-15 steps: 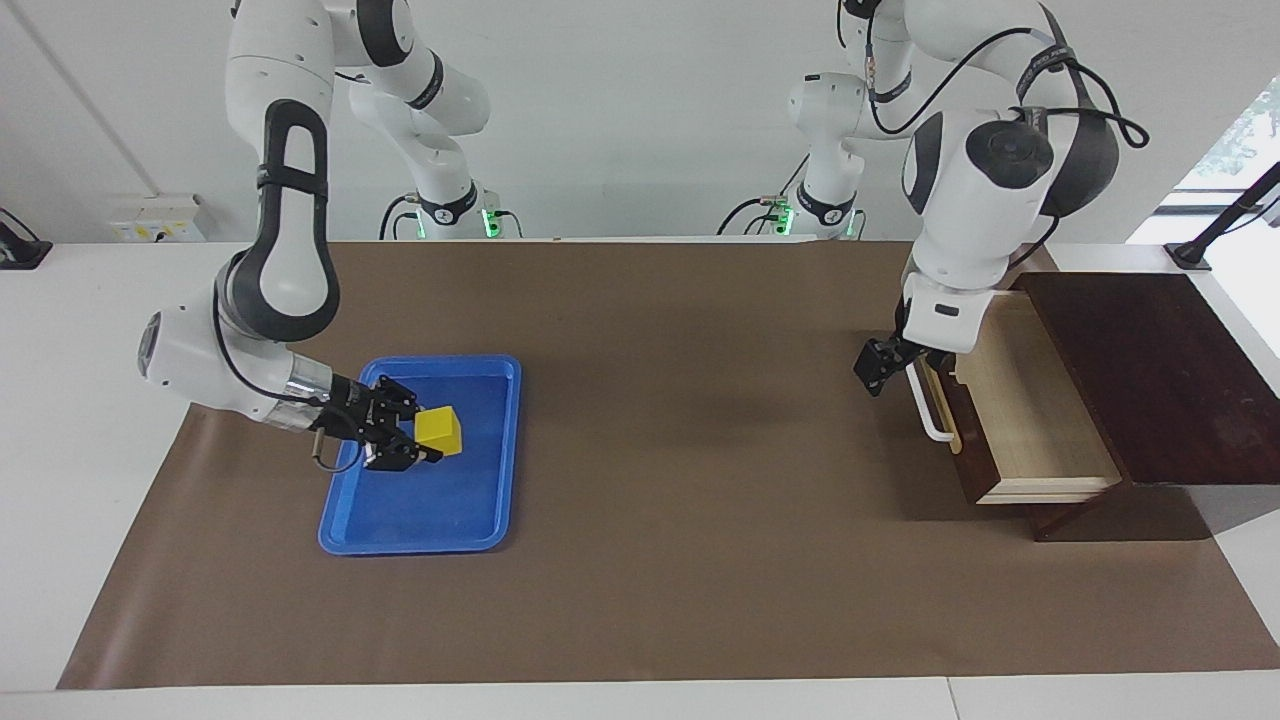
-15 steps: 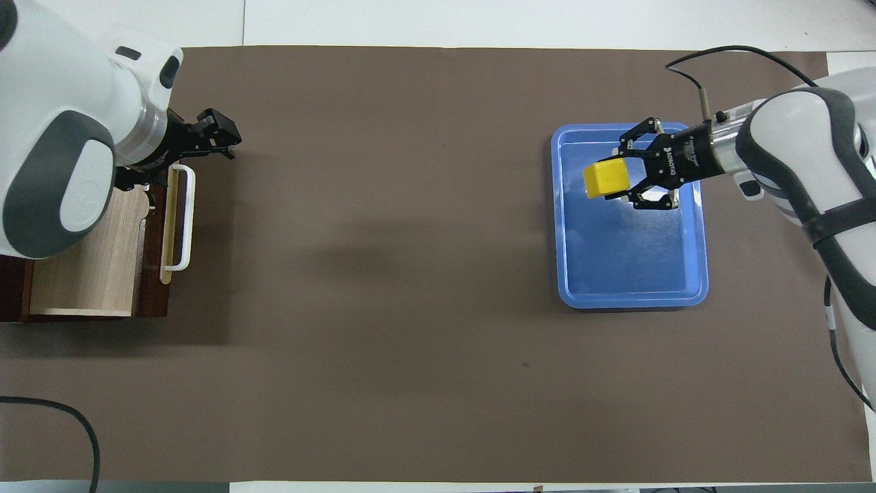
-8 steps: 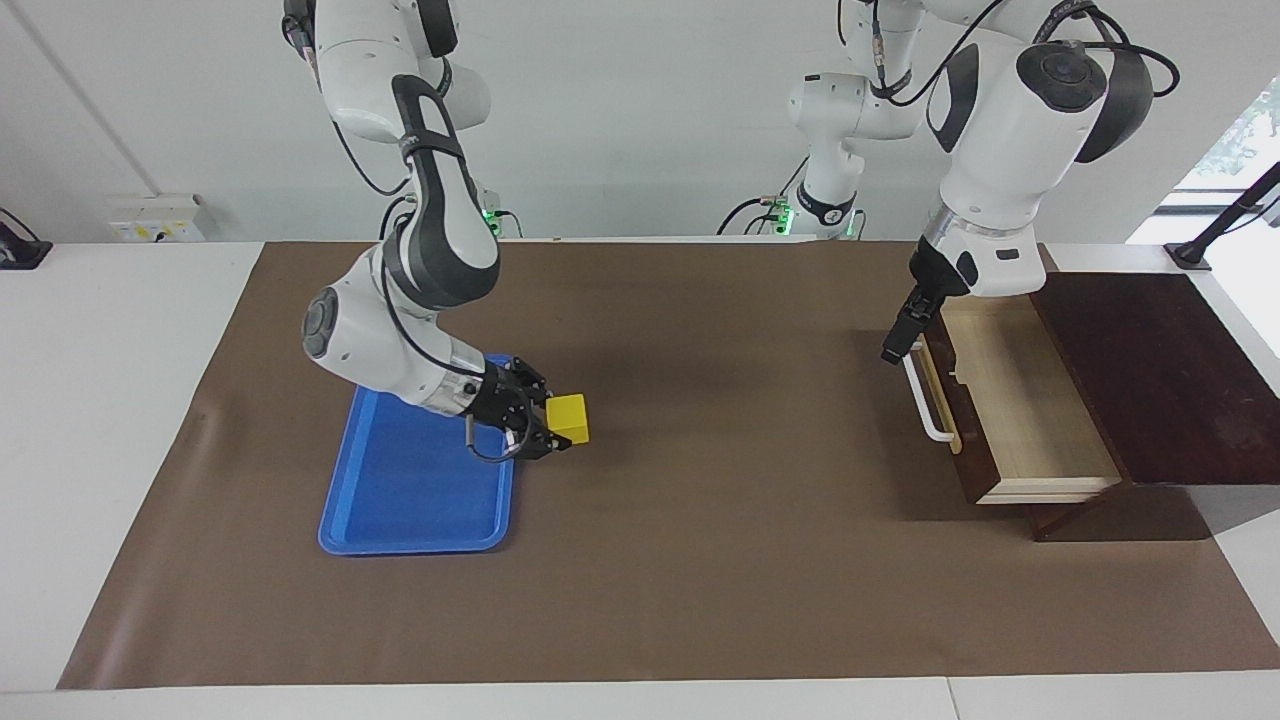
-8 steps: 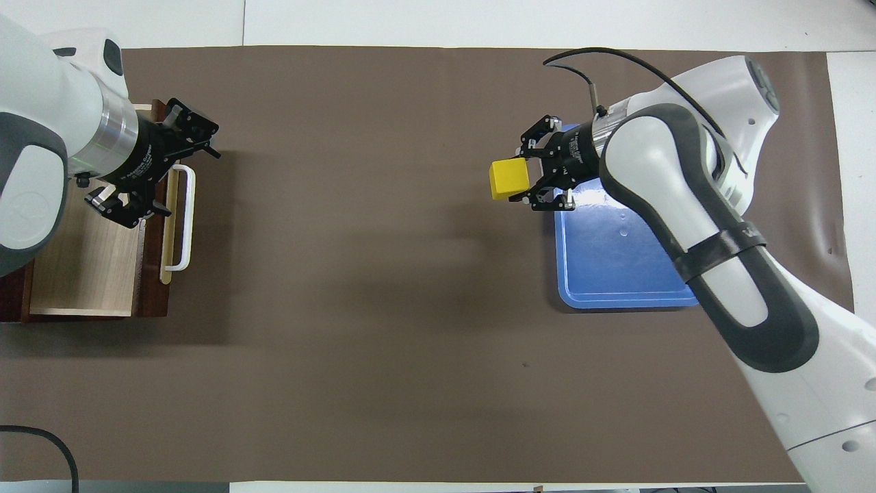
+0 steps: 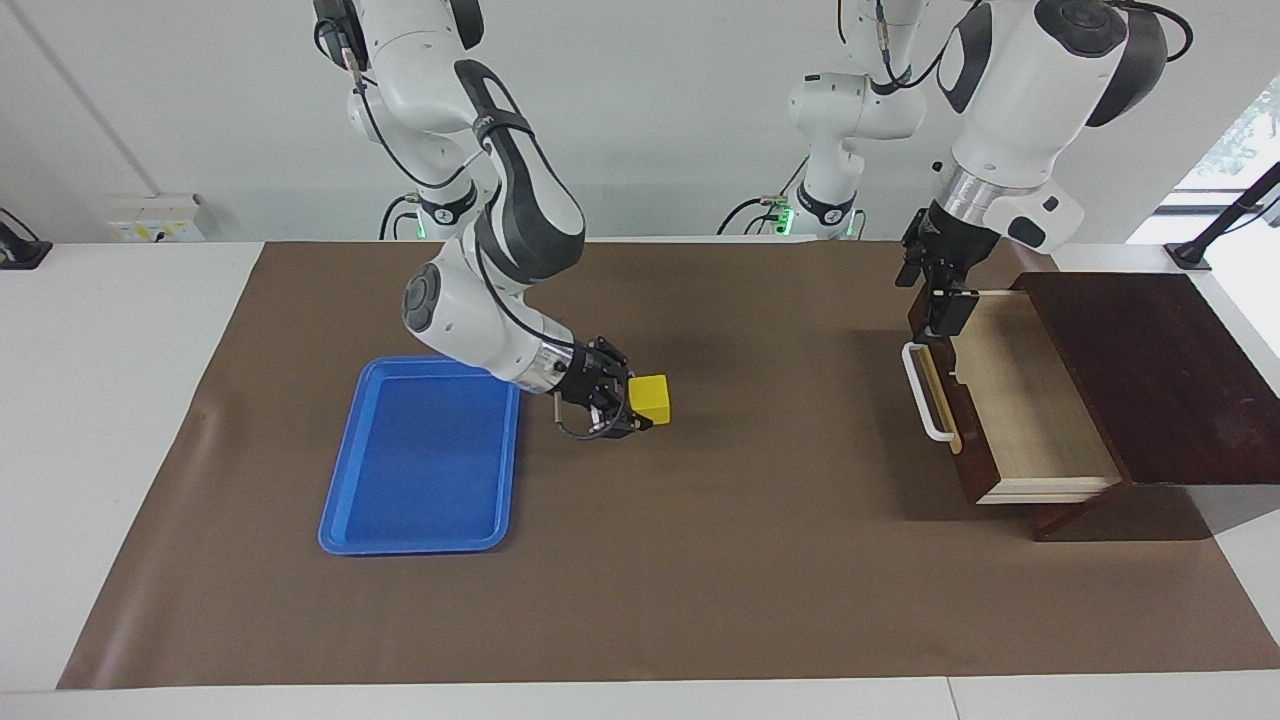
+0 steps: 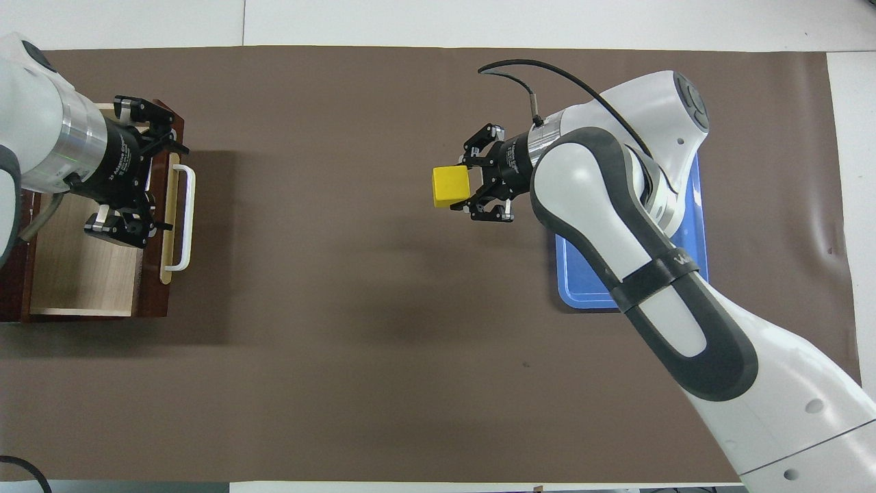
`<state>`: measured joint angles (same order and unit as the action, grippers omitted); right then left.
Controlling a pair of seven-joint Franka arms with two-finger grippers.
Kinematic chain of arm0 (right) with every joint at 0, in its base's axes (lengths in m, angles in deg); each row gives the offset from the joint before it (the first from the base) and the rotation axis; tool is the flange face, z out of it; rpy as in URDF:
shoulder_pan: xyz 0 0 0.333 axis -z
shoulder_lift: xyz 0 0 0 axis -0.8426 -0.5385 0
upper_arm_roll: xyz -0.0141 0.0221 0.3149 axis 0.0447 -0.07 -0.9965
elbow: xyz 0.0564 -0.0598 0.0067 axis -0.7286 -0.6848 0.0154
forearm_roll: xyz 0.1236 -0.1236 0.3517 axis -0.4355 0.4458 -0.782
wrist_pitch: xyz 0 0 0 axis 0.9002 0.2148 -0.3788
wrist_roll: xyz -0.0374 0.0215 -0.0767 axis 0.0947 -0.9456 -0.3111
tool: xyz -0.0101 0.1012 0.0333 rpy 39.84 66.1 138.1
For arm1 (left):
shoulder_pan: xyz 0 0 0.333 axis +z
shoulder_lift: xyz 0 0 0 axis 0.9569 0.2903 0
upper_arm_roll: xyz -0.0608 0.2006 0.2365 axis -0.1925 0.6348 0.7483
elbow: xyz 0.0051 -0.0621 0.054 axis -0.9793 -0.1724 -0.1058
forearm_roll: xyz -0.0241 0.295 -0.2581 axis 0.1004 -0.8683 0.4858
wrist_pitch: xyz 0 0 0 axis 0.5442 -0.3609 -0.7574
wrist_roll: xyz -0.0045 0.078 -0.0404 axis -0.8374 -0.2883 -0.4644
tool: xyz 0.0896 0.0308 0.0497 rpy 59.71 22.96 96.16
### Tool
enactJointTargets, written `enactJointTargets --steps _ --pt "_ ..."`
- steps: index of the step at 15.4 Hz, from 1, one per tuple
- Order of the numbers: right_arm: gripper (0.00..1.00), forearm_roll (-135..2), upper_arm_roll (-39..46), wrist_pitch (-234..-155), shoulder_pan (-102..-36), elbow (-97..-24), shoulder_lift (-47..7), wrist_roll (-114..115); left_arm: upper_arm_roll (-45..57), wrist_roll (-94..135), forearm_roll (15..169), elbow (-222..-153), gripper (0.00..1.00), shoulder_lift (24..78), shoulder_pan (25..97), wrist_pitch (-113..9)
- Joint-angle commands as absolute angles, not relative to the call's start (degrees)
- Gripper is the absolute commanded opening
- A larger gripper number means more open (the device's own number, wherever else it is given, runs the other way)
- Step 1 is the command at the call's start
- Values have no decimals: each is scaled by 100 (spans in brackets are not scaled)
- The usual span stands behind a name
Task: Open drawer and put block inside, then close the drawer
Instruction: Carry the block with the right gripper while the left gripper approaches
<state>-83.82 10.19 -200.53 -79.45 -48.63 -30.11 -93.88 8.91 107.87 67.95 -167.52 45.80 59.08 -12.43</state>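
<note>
Two steps remain — the drawer (image 5: 1010, 410) already stands pulled out at the left arm's end. Left gripper (image 5: 942, 290) hangs over it, fingers spread. Right gripper (image 5: 632, 408), clamped on the block (image 5: 651, 398), holds it over bare mat — next, carry it into the drawer.

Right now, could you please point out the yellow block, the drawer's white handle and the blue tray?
block (image 6: 451, 187): overhead view, middle of its top face.
white handle (image 5: 924, 398): facing view, middle of the bar.
blue tray (image 5: 425, 455): facing view, bare floor.
</note>
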Motion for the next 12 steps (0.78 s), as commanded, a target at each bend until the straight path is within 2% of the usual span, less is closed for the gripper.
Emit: enactJointTargets --steps 1,6,9,12 --pt "0 -8462 1015 -20387 -8263 -4467 -3262 -9982 882 11844 6876 -16921 100 4576 5872 -1684" --pt "0 -8418 1024 -20801 -8642 -4282 -3482 -10458 830 12198 6377 -16762 100 5411 5030 -1798" --pt "0 -8427 1033 -20810 -8730 -4282 -3491 -10476 821 12189 6349 -16788 100 5596 4931 -2106" --pt "0 -8418 1024 -20915 -8748 -4282 -3491 -10511 821 12181 6340 -17016 98 5562 4764 -2186"
